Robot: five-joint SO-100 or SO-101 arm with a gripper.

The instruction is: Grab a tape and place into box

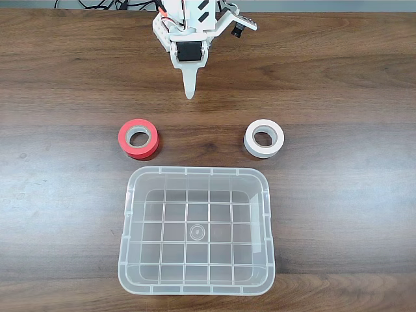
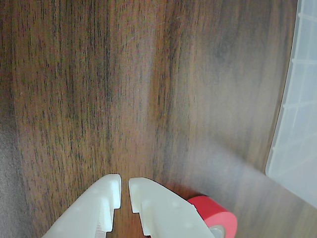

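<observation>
No readable text, label or number anywhere.

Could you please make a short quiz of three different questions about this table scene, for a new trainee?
1. True or false: the small red ring-shaped tape roll already lies inside the large clear plastic box.
2. Multiple choice: in the fixed view, where is the white tape roll relative to the red one? A) to its left B) to its right C) stacked on top of it
3. Fill in: the white two-finger gripper holds ____ between its fingertips.

Key
1. False. It lies on the brown wooden table, just outside the box's far rim.
2. B.
3. Nothing. In the wrist view the fingertips stand close together with only a narrow gap and bare table behind it.
</observation>
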